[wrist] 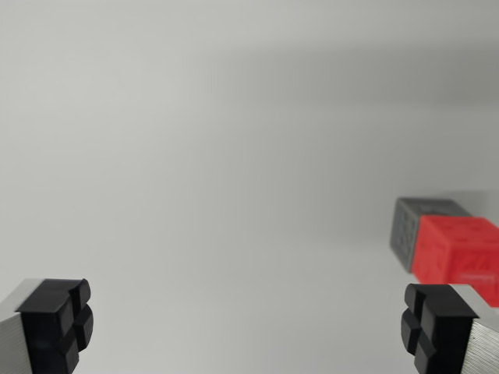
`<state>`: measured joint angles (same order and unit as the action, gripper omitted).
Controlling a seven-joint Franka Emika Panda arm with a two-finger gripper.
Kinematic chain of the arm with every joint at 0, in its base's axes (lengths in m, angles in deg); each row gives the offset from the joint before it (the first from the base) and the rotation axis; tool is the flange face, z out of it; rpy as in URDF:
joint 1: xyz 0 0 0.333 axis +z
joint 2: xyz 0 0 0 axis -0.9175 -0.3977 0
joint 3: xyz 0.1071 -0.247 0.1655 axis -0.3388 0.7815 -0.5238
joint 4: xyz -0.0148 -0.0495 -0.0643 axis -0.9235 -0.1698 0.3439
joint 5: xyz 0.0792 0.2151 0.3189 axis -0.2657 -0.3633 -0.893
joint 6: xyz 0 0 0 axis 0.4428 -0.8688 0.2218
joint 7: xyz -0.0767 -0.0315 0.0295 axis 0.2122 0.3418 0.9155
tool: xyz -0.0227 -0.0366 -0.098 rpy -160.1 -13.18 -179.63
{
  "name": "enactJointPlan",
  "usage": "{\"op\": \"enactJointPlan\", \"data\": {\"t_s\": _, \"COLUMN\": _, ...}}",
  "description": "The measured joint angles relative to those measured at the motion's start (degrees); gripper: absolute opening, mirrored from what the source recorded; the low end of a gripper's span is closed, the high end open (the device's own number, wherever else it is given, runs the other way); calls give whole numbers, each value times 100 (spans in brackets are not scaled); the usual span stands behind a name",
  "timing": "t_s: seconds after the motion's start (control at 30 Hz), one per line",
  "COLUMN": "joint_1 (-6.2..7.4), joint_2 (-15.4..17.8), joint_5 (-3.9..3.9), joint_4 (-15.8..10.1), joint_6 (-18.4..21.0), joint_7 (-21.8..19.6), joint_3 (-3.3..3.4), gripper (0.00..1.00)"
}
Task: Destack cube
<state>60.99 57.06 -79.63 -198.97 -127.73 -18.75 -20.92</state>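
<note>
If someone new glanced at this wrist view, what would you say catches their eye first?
The red cube stands out at once, at the wrist view's right edge against the plain pale surface, with a grey cube showing right behind it. Next come the two black fingertips in the bottom corners, far apart, so the gripper is open and holds nothing. The cubes lie off to the right of the gap between them.
</note>
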Motion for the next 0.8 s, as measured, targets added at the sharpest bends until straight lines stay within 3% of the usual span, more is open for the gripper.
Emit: {"op": "enactJointPlan", "data": {"t_s": 0.8, "joint_1": -386, "joint_2": 120, "joint_5": 21, "joint_4": -796, "joint_6": -747, "joint_7": 736, "joint_3": 420, "gripper": 100}}
